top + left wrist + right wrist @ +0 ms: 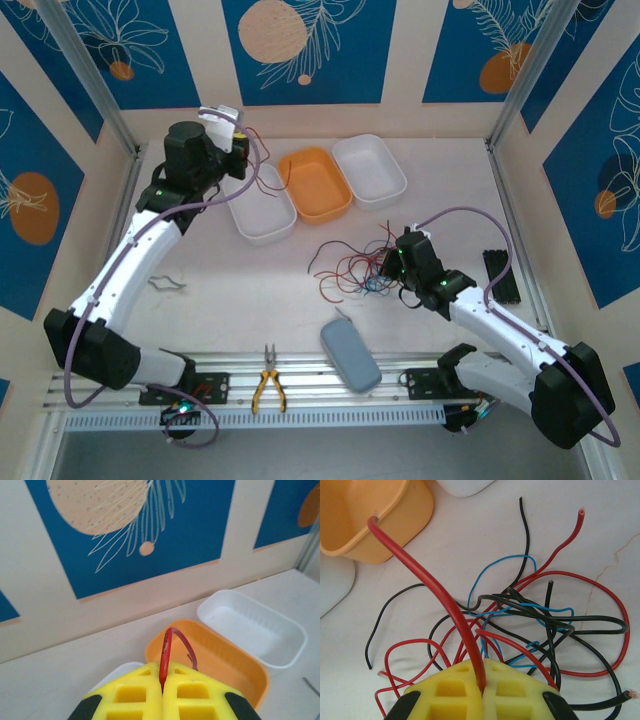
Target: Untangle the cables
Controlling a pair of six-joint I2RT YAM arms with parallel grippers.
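Red wire [165,650] sits pinched in left claw [162,674], red strand [427,577] clamped in right claw [482,676].

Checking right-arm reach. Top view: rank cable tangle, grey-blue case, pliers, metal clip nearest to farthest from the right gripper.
1. cable tangle: at the right gripper, which pinches its red cable.
2. grey-blue case: near edge, centre.
3. pliers: near edge, left of the case.
4. metal clip: farthest, far left.

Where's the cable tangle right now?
Top view: the cable tangle lies right of centre on the table, at the right gripper, nearer the arm bases than the orange tray.
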